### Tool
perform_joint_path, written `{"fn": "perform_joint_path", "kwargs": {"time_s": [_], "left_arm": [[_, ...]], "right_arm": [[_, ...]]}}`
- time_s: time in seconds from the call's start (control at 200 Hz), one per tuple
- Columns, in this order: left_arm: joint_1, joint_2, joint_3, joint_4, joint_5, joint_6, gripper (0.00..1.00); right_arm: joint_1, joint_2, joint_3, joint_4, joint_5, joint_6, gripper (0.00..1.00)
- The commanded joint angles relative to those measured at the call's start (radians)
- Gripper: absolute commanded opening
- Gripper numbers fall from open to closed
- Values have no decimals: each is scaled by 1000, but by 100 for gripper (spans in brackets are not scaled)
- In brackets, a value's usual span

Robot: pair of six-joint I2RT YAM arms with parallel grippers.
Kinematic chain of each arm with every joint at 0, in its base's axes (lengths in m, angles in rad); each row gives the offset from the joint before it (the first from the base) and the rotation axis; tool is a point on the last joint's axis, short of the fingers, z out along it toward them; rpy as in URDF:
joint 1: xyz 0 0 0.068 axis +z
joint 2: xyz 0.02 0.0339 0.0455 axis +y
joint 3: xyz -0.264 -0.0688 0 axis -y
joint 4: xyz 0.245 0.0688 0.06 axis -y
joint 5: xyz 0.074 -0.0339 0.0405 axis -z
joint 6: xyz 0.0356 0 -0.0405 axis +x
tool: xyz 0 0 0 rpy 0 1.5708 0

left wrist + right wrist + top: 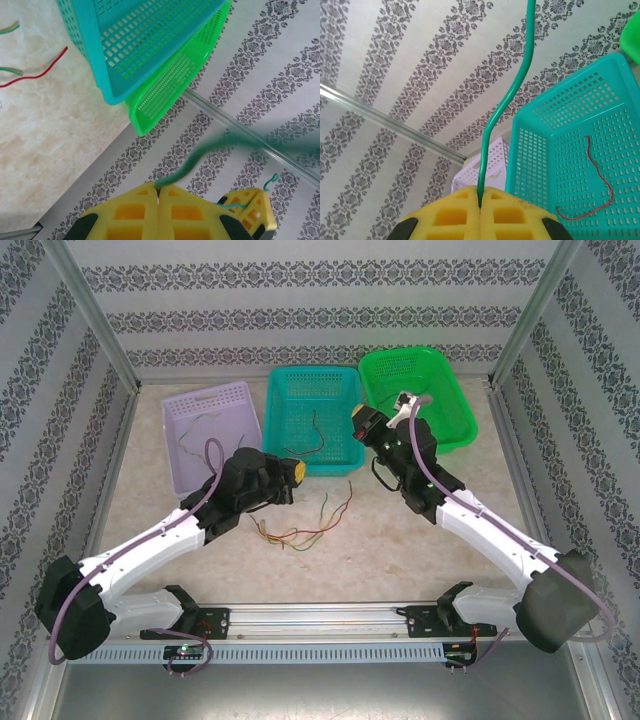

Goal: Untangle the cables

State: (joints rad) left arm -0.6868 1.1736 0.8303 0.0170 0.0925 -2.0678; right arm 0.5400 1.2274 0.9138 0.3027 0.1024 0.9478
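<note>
Yellow fingers of the left claw (pixel 158 192) are pressed flat together, clamped on a dark-green cable (pixel 192 162) that rises from the seam between them and runs off blurred to the right. The right claw (pixel 480 202) is likewise closed tight, gripping a teal-green cable (pixel 507 100) that stands up from between its fingers and leaves the top of the right wrist view. Whether these are two ends of one strand I cannot tell.

From above, both arms reach in over the table (pixel 400 550). The left claw hangs just in front of the near left corner of the teal basket (pixel 312 371), and the right claw sits at that basket's right side, beside the green basket (pixel 400 355). A lilac basket (pixel 205 394) stands to the left of the teal one.

The loose cables (pixel 305 528), thin red, green and yellow strands, lie in a curly bunch on the table between the two arms, in front of the teal basket. A red wire (pixel 602 187) lies curved on the teal basket's floor. A thin wire (pixel 196 436) also lies in the lilac basket; its colour is too faint to tell.
</note>
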Motion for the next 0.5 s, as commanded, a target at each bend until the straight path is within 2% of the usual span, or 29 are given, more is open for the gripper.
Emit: {"fn": "perform_joint_path", "kwargs": {"time_s": [0.0,0.03,0.065,0.17,0.235,0.295,0.495], "left_arm": [[-21,9,-40,-96,-56,-193,0],[-22,8,-37,-91,-62,-195,0],[-22,1,-30,-85,-79,-185,9],[-19,-36,-3,-118,-159,-118,51],[-12,-67,20,-152,-210,-55,65],[3,-91,35,-172,-236,8,70],[57,-91,57,-180,-161,173,68]], "right_arm": [[-76,-4,113,117,101,-23,0],[-85,-3,135,89,64,-80,0],[-92,-6,156,62,29,-158,0],[-134,-36,192,-92,-38,-335,0],[-187,-73,157,-131,-30,-353,0],[-257,-105,121,-143,-10,-293,0],[-409,-79,78,-118,115,-12,0]]}}
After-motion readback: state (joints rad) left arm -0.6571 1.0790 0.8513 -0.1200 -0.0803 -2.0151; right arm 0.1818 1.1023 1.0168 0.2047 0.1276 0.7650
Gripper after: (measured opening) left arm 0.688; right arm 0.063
